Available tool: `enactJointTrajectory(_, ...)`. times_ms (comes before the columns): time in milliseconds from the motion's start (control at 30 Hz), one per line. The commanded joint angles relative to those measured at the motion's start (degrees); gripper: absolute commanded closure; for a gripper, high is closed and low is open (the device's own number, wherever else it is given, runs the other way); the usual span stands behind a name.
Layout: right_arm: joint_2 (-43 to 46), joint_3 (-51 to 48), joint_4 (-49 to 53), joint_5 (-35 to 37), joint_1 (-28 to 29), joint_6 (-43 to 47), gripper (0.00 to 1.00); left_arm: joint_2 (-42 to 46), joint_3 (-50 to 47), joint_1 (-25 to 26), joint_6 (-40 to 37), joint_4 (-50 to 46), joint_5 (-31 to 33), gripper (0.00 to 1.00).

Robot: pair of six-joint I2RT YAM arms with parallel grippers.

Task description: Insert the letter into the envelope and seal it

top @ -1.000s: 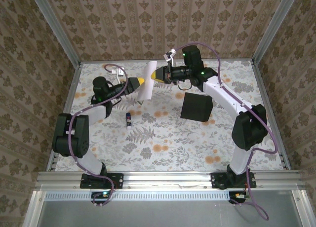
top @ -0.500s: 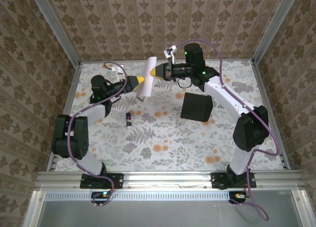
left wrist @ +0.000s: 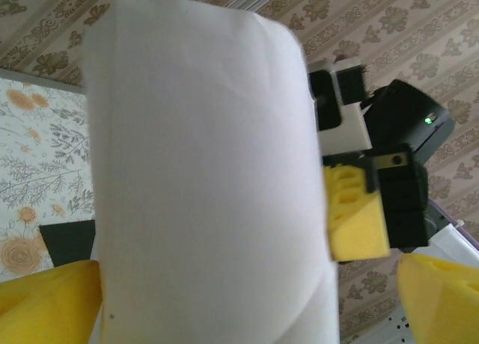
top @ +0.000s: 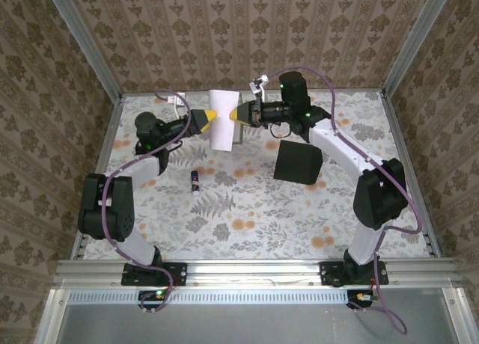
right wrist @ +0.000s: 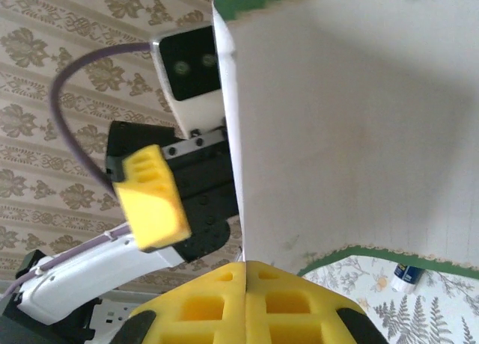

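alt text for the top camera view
The right claw holds the white letter upright above a floral table, with the open left claw at its other side. The black envelope and a glue stick lie on the table.

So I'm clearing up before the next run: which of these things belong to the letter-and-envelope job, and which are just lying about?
In the job:
- letter, held upright by the right gripper
- envelope, lying flat

Lying about:
- glue stick, untouched, though it may be meant for the sealing
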State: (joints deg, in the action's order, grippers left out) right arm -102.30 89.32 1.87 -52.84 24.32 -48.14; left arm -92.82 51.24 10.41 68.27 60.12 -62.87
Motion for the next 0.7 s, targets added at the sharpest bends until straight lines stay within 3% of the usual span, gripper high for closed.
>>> enactJointTrajectory(0, 1.29, -1.34, -2.04, -0.69, -0.73, 0.49, 1.00, 2.03, 2.54, 0.04, 2.29, 3.87, -1.38, 0.01)
enactJointTrajectory(433, 2.10, -2.59, -1.42, -0.77, -2.69, 1.70, 1.00, 3.15, 2.15, 0.04, 2.34, 3.19, -2.91, 0.08)
enactJointTrajectory(667, 2.45, -2.56, 0.10, -0.77, -3.28, 3.06, 1.00, 3.17, 2.85, 0.04, 2.22, 3.00, -3.08, 0.28)
